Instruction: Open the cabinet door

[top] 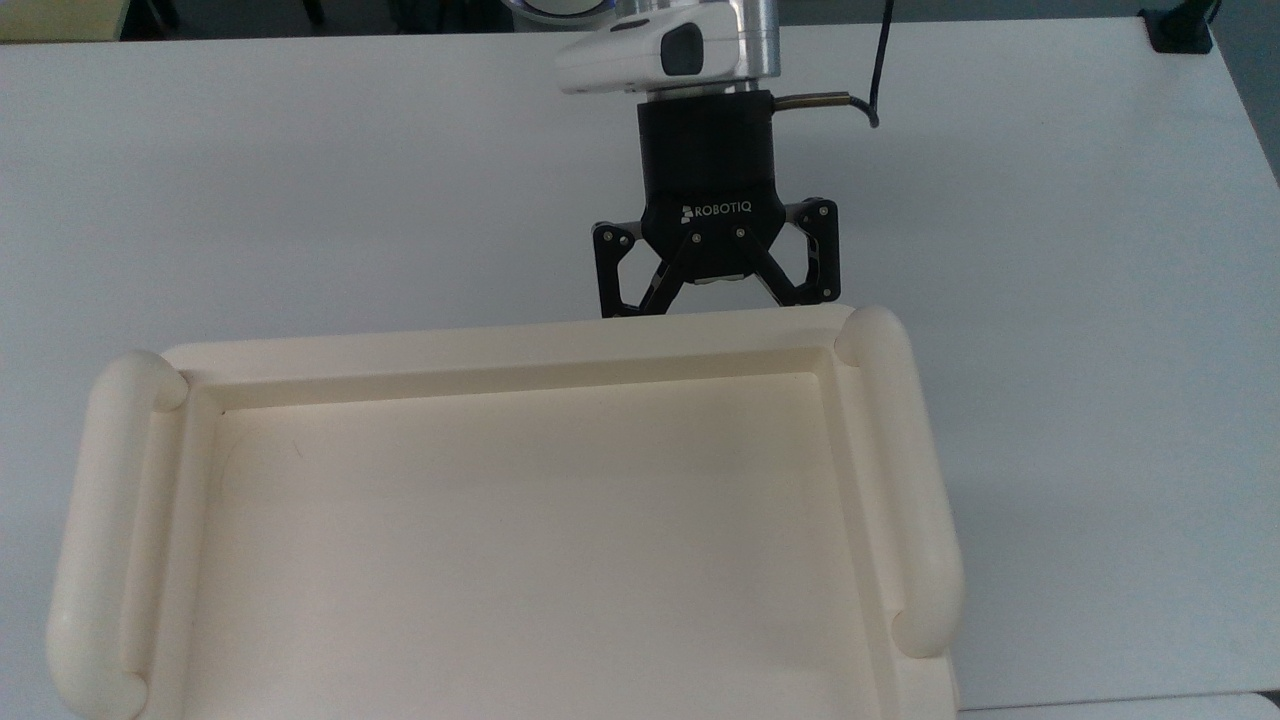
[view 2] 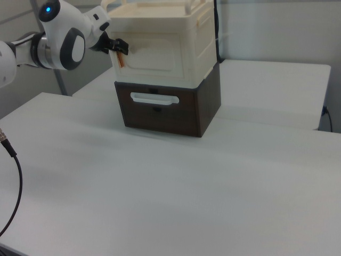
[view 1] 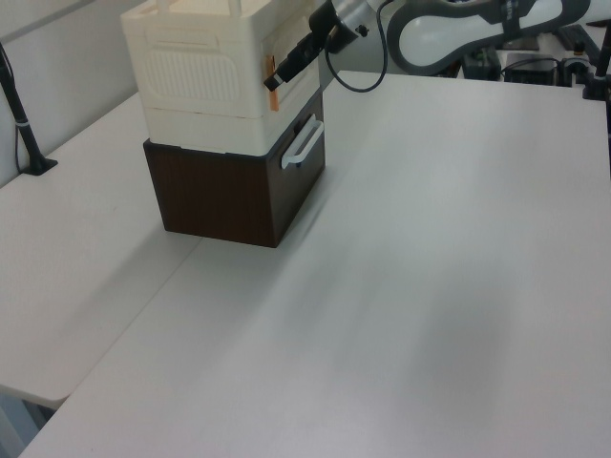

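– Gripper [top: 714,303], top view: what goes on the card?
– Black two-finger unit, linkage spread wide, so released. Fingertips hidden past the far rim of the cabinet [top: 500,345], toward the top view's right. Cabinet: cream, recessed top, one thick rounded bar [top: 905,480] along each short side. All on a white table [top: 250,200].

– Left view?
– Gripper [view 1: 278,77] reaches in from the left view's upper right. Its tip is at an orange tab [view 1: 271,72] on the edge of the cabinet door [view 1: 291,43]; whether they touch, I cannot tell. Cabinet [view 1: 191,76] stacked on a dark brown drawer unit [view 1: 220,196] with a white handle [view 1: 304,145]. Table [view 1: 430,286] below.

– Right view?
– Gripper [view 2: 118,48] enters from the right view's left, at the left edge of the cabinet door [view 2: 160,58], beside the orange tab [view 2: 122,60]. Door: flat cream panel with a raised frame, lying flush in the cabinet [view 2: 205,37] front, shut. Brown drawer unit [view 2: 176,114] beneath, white handle [view 2: 154,98] across its front. Table [view 2: 160,202] under the stack.
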Available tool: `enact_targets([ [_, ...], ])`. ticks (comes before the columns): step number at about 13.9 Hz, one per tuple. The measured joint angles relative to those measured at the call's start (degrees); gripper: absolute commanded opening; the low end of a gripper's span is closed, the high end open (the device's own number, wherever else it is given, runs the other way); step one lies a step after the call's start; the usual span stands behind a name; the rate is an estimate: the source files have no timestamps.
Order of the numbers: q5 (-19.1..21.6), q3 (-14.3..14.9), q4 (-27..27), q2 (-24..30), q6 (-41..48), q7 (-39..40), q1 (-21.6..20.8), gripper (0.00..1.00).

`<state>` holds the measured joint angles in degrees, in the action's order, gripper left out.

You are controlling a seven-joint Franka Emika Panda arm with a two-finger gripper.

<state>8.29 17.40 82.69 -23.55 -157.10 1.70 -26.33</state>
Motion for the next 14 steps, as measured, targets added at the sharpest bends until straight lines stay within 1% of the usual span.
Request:
enact_targets([
  [2, 0.0, 0.0, 0.0, -0.8, -2.3, 0.0, 0.0, 0.75],
  [3, 0.0, 0.0, 0.0, -1.1, -2.8, 0.0, 0.0, 0.71],
  [4, 0.0, 0.0, 0.0, -1.1, -3.0, 0.0, 0.0, 0.52],
  [8, -0.1, 0.0, 0.0, -1.2, -3.0, -2.5, -0.1, 0.45],
  [11, -0.4, 0.0, 0.0, -1.3, -3.0, -3.1, -0.1, 0.38],
  [14, -0.4, 0.1, 0.0, -1.3, -3.0, -3.2, 0.0, 0.34],
])
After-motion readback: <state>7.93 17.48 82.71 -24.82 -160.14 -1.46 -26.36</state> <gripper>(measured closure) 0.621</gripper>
